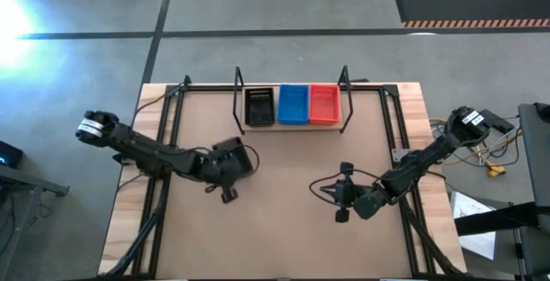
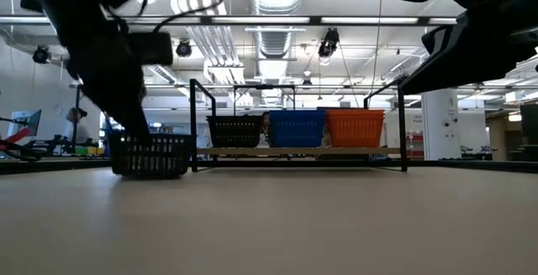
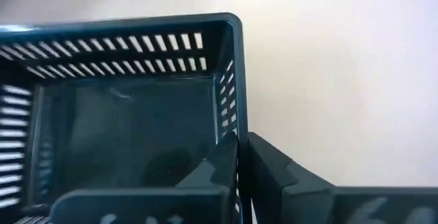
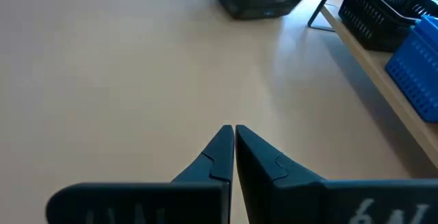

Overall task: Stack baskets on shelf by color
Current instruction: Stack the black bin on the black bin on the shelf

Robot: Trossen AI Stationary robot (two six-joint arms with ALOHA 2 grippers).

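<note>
A: Status: the shelf (image 1: 292, 126) carries black (image 1: 259, 106), blue (image 1: 293, 104) and orange-red (image 1: 324, 104) basket stacks; we cannot count their layers.

B: Remaining: the left gripper (image 3: 241, 157) pinches a black basket's wall (image 3: 234, 80) on the table, short of the shelf. The right gripper (image 4: 233, 145) waits, fingers pressed together.
</note>
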